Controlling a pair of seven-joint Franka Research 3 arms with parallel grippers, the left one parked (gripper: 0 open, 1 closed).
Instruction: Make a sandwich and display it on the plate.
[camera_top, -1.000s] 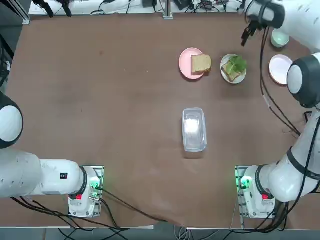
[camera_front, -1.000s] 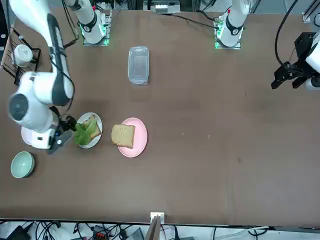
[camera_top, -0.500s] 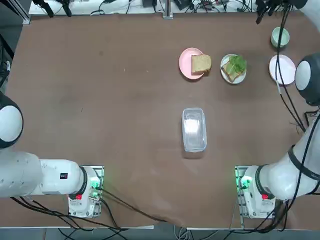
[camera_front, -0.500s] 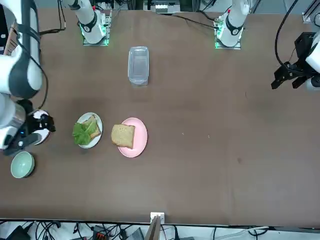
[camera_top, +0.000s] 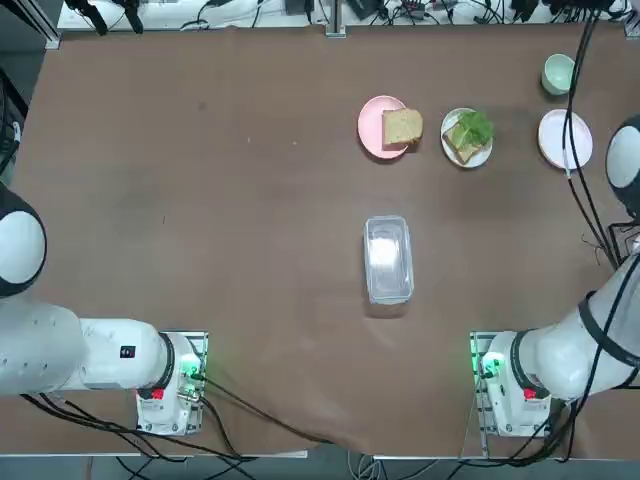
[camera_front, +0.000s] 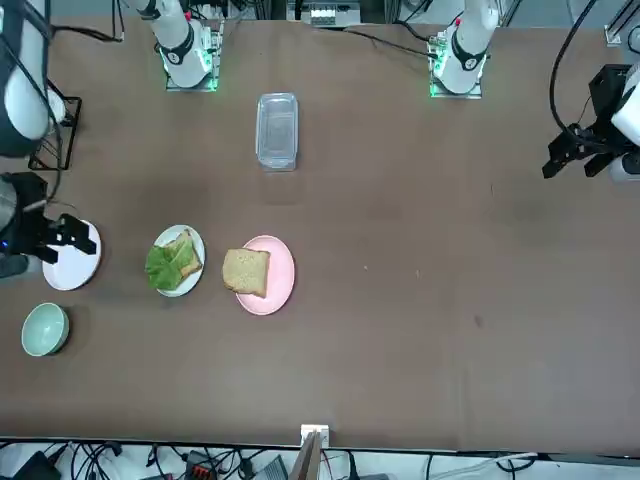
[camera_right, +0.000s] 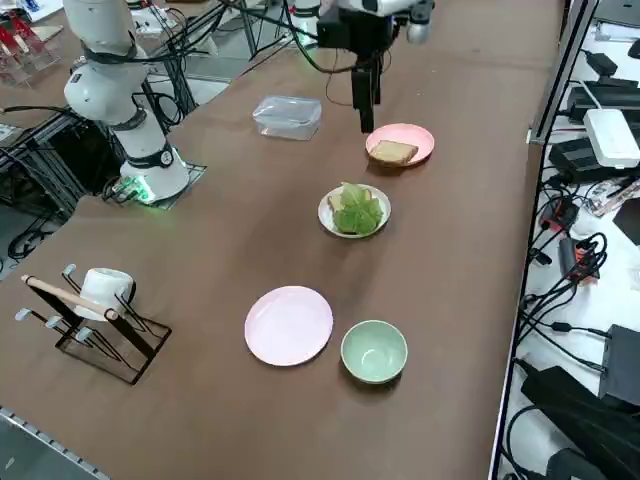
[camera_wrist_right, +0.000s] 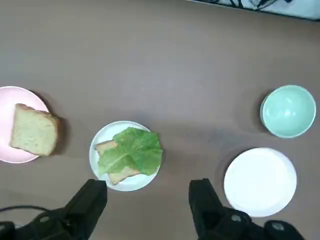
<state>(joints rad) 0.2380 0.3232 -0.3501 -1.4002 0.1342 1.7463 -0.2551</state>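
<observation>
Fingers (camera_wrist_right: 92, 200) apart, the right gripper (camera_wrist_right: 149, 185) hangs by the desk's (camera_wrist_right: 150, 60) right edge, presumably freed to fetch the bread slice (camera_wrist_right: 34, 131) for capping the lettuce (camera_wrist_right: 132, 152).

Bread slice (camera_wrist_right: 122, 175) under green lettuce (camera_wrist_right: 132, 150) on white plate (camera_wrist_right: 94, 157) — 1 more slice (camera_wrist_right: 34, 131) apart

We see a broad, matt brown table (camera_top: 250, 200) below the open fingers (camera_wrist_right: 91, 202) of the right gripper (camera_wrist_right: 149, 185). Just ahead of the fingertips sits a small round white plate (camera_wrist_right: 95, 156); off the left finger, a round pink plate (camera_wrist_right: 10, 107); off the right, a round pinkish-white plate (camera_wrist_right: 260, 182) and pale green bowl (camera_wrist_right: 288, 111). Well apart from the fingers: a clear plastic container (camera_top: 388, 260) and black metal rack (camera_right: 143, 366).
</observation>
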